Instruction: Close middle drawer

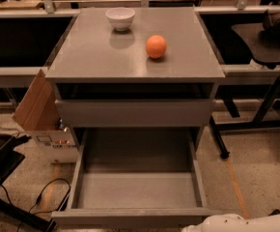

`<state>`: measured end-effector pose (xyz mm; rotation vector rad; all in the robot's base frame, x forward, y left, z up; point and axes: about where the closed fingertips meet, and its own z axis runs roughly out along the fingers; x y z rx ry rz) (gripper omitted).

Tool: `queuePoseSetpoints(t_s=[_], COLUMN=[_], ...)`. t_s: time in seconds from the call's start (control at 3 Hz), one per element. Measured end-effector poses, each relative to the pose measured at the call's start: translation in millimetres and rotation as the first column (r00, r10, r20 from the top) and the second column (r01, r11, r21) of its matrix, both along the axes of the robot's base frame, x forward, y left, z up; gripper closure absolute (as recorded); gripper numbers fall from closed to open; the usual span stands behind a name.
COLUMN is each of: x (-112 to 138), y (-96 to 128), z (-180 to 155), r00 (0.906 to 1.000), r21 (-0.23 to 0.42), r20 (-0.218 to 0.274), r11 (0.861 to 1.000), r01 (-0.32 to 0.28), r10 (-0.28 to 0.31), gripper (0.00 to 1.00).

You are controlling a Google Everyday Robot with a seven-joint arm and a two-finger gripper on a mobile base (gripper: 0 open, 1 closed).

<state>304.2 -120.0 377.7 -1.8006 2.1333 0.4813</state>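
The middle drawer (135, 190) is pulled far out of the grey cabinet toward me, and its bare grey inside shows. Its flat front (130, 217) lies along the bottom of the camera view. Above it, another grey drawer front (134, 112) stands slightly out, with a dark gap under the cabinet top. A white piece of my arm (241, 224) shows at the bottom right edge, just right of the open drawer's front. The gripper itself is out of view.
A white bowl (120, 18) and an orange (156, 46) sit on the cabinet top (96, 57). A cardboard box (38, 112) leans at the cabinet's left. A black stand's legs (246, 124) are on the right, and cables (48, 192) lie on the floor at the left.
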Motion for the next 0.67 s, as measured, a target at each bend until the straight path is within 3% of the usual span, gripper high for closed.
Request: queuePoseSetpoints(t_s=[0.33,0.67], x=[22.1,75.1], y=[11.9,39.4], z=[-9.3,-35.5], r00=[0.9999,0.9984], r21=[0.021,0.071], r20=[0.008,0.018], r11=[1.000,0.996], r01=[-0.015,-0.054], r10=[0.015,0.053], gripper=[1.00,1.00])
